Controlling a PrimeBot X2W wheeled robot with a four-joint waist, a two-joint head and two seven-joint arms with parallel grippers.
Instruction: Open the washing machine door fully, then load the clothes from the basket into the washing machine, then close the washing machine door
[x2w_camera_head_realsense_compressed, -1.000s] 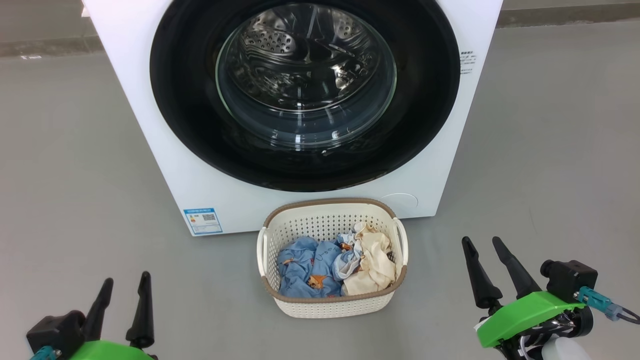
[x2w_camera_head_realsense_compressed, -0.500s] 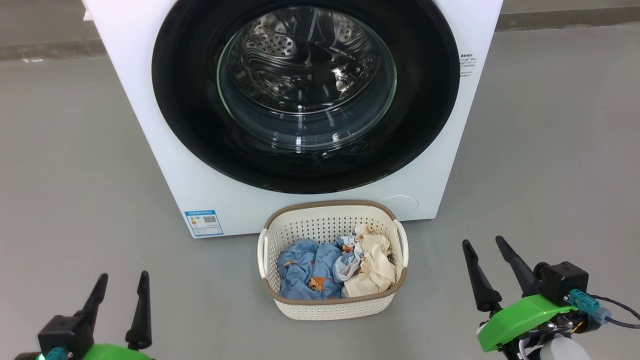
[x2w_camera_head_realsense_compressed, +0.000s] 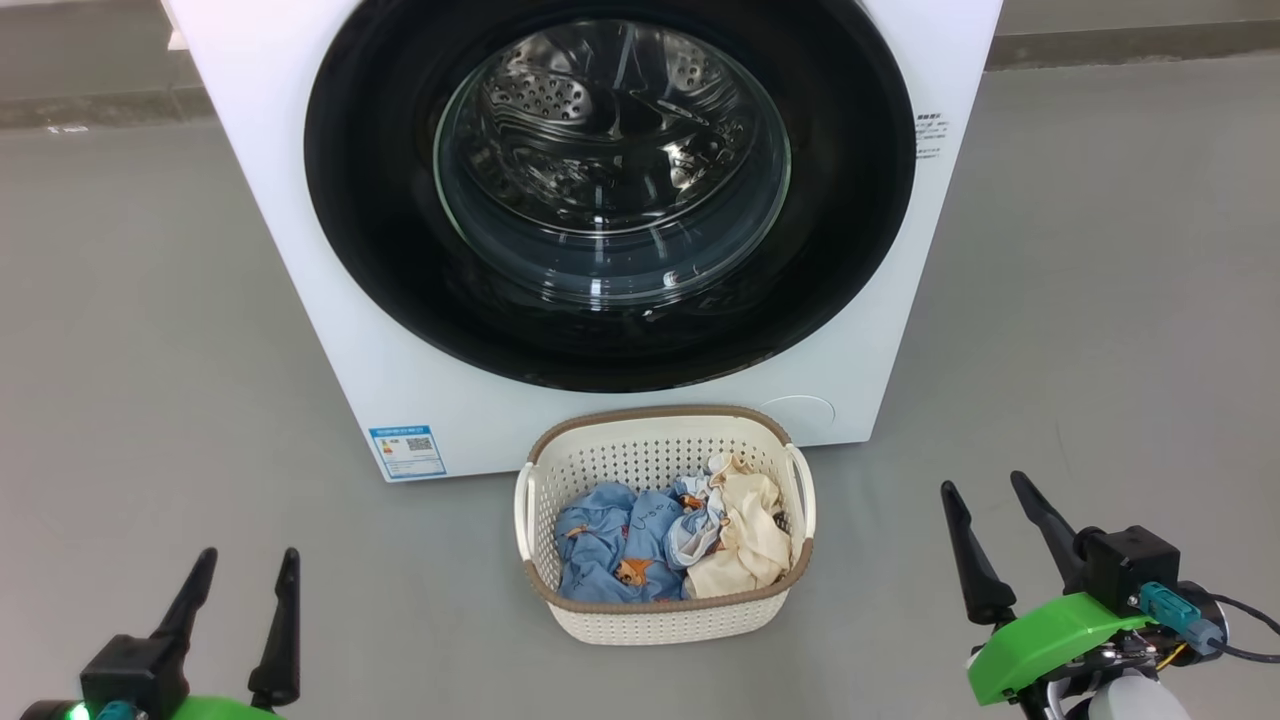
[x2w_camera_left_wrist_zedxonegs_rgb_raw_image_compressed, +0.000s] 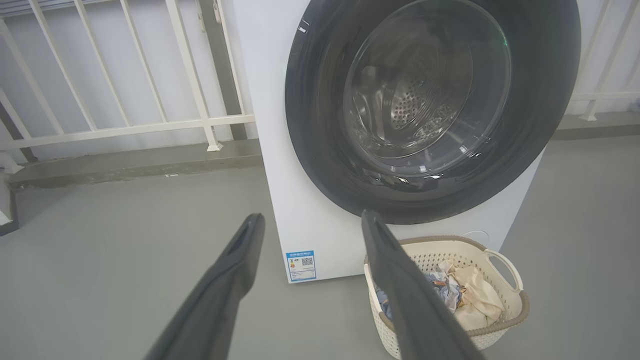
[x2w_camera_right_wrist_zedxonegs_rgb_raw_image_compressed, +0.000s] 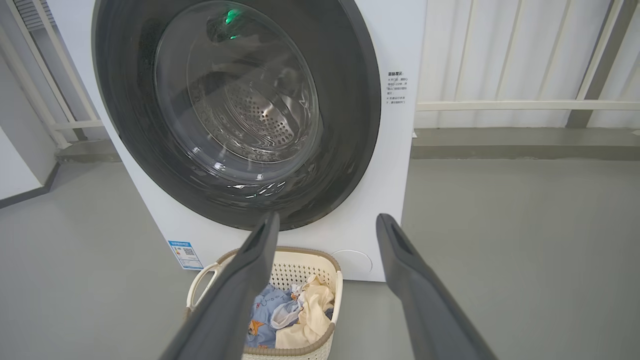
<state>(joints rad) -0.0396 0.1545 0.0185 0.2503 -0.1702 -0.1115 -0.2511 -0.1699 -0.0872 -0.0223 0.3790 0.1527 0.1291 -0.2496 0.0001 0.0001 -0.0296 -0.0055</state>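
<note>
The white washing machine (x2w_camera_head_realsense_compressed: 330, 330) stands ahead with its round black door (x2w_camera_head_realsense_compressed: 370, 250) shut flat against the front. On the floor before it sits the cream basket (x2w_camera_head_realsense_compressed: 660, 612), holding the light blue and cream-yellow clothes (x2w_camera_head_realsense_compressed: 665, 545). My left gripper (x2w_camera_head_realsense_compressed: 249, 562) hovers open at the lower left, well left of the basket. At the lower right my right gripper (x2w_camera_head_realsense_compressed: 990, 488) is open too, with nothing between its fingers. The left wrist view shows the door (x2w_camera_left_wrist_zedxonegs_rgb_raw_image_compressed: 320, 125) and basket (x2w_camera_left_wrist_zedxonegs_rgb_raw_image_compressed: 500, 327); the right wrist view shows the door (x2w_camera_right_wrist_zedxonegs_rgb_raw_image_compressed: 360, 100) and clothes (x2w_camera_right_wrist_zedxonegs_rgb_raw_image_compressed: 295, 315).
Grey floor (x2w_camera_head_realsense_compressed: 140, 350) spreads on both sides of the machine. A white railing (x2w_camera_left_wrist_zedxonegs_rgb_raw_image_compressed: 125, 130) on a low kerb runs behind it at the left, and a white rail and wall (x2w_camera_right_wrist_zedxonegs_rgb_raw_image_compressed: 525, 105) at the right. A blue label (x2w_camera_head_realsense_compressed: 406, 452) marks the machine's lower left corner.
The head camera has tilted slightly, so machine and basket sit a little lower in the picture. Both grippers have stayed at about the same height, the right one edging right; both stay open.
</note>
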